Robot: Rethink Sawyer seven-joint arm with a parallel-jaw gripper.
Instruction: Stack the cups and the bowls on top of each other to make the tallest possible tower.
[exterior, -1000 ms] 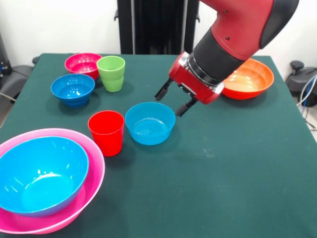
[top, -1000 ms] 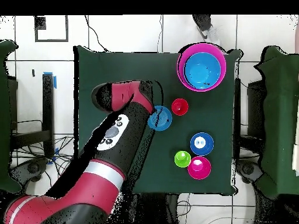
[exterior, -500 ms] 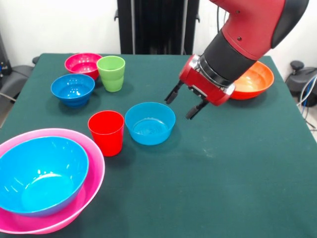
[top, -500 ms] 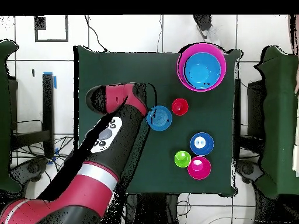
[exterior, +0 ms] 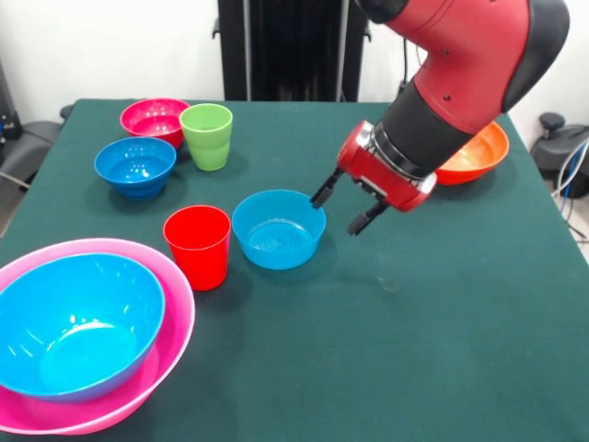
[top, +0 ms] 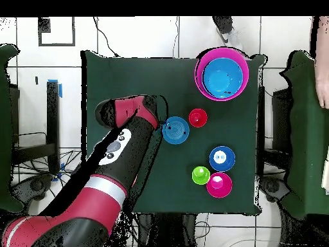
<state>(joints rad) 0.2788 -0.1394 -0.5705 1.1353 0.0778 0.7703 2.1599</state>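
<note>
My gripper (exterior: 337,215) is open, with nothing between its fingers, just right of a mid-sized blue bowl (exterior: 278,228) (top: 175,130); one fingertip (exterior: 318,199) is close to the bowl's rim. Left of that bowl stands the red cup (exterior: 198,245) (top: 198,118). The green cup (exterior: 206,135) (top: 201,174) is at the far left, just right of a magenta bowl (exterior: 152,118) (top: 219,184) and a small blue bowl (exterior: 135,166) (top: 222,158). The tower is a hot-pink bowl (exterior: 179,295) (top: 200,67) with a large light blue bowl (exterior: 74,322) (top: 225,77) nested in it, at the near left corner.
An orange bowl (exterior: 483,147) sits at the far right, partly hidden behind my arm. In the overhead view my arm (top: 122,154) covers the gripper. A person's hand (top: 320,90) shows past the table's edge in the overhead view.
My gripper, still open, has shifted right and come down beside the mid-sized blue bowl's right rim. The arm now covers more of the orange bowl. The cups and bowls have not moved.
</note>
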